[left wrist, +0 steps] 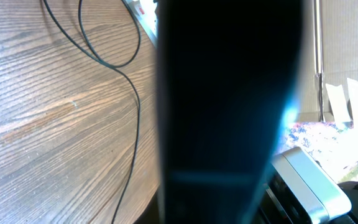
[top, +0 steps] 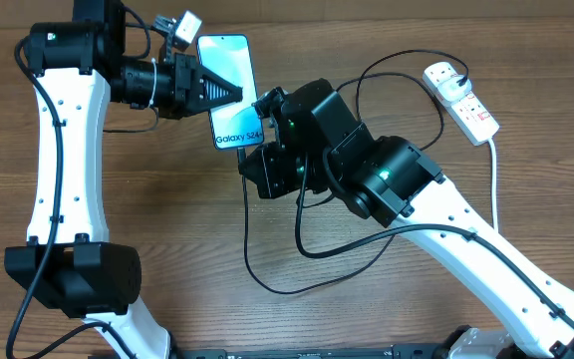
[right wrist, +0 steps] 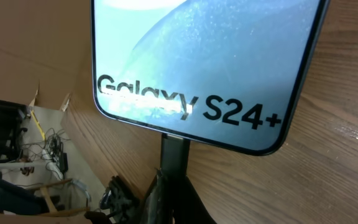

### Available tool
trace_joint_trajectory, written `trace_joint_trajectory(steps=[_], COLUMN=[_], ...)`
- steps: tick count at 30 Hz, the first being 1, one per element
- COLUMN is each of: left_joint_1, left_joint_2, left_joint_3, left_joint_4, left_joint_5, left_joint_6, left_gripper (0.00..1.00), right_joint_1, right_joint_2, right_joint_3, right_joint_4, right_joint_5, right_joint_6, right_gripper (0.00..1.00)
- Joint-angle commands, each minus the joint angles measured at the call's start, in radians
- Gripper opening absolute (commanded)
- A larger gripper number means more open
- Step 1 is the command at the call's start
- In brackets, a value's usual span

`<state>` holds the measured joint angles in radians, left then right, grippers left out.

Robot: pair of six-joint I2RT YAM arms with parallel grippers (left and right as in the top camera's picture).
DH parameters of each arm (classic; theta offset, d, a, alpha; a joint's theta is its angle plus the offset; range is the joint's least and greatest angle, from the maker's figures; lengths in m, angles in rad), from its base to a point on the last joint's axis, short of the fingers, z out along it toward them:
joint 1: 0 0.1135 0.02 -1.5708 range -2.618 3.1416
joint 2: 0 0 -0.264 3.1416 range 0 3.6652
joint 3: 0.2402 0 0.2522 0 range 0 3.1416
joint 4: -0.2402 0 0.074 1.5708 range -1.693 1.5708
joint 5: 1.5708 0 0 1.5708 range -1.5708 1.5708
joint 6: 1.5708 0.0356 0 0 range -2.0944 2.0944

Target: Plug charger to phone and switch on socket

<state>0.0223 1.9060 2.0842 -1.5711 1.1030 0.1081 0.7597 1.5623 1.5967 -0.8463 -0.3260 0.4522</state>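
My left gripper (top: 235,93) is shut on the phone (top: 225,55) and holds it at the table's back, its light blue "Galaxy S24+" screen facing up. The phone fills the right wrist view (right wrist: 204,56) and shows as a dark slab in the left wrist view (left wrist: 229,112). My right gripper (top: 253,152) is shut on the charger's black connector tip (right wrist: 174,151), which meets the phone's bottom edge. The thin black cable (top: 246,229) loops over the table to a plug (top: 444,75) in the white socket strip (top: 463,100) at the back right.
The cable's loops (left wrist: 133,106) lie on the wooden table in front of and behind my right arm. The strip's thick white cord (top: 494,179) runs down the right side. Cardboard sheets (right wrist: 23,56) stand beyond the table's edge.
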Motion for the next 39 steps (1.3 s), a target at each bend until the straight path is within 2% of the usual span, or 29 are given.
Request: trace_joint_trajectory(steps=[1,3,5,6,16,19,23,29,39], left_joint_1=[-0.023,-0.023,-0.021,-0.021,-0.021,-0.021,-0.026,-0.056,-0.189], left_joint_2=[-0.010,-0.010,-0.010,-0.010,-0.010,-0.010,-0.010,0.003,0.160], left_joint_3=[0.011,0.011,0.011,0.011,0.011,0.011,0.011,0.010,0.010], left_joint_4=[-0.051,-0.047,-0.034,-0.026,0.029,0.035,0.034,0.039,0.121], left_joint_5=[0.039,0.038,0.026,0.013,-0.254,-0.423,-0.546,-0.561,-0.554], left_joint_6=[0.009,0.008,0.008,0.003,-0.104,-0.173,-0.191,-0.190,-0.175], left_gripper=[0.04,0.04,0.04,0.04,0.04,0.04,0.04,0.04,0.04], right_joint_1=[-0.016,-0.016,-0.017,-0.019,-0.109,-0.174,-0.302,-0.460,-0.630], right_joint_2=[-0.025,-0.025,-0.025,-0.025,-0.039,-0.041,-0.039,-0.014,0.002], right_joint_3=[0.023,0.023,0.023,0.023,0.023,0.023,0.021,0.020,0.019], right_joint_4=[0.078,0.076,0.070,0.063,-0.057,-0.114,-0.212,-0.332,-0.371], right_joint_5=[0.090,0.090,0.090,0.090,0.089,0.090,0.109,0.179,0.240], right_joint_6=[-0.004,-0.004,-0.004,-0.004,-0.004,0.000,0.008,0.007,0.007], right_gripper=[0.25,0.47,0.77,0.83,0.98,0.99,1.00,1.00,1.00])
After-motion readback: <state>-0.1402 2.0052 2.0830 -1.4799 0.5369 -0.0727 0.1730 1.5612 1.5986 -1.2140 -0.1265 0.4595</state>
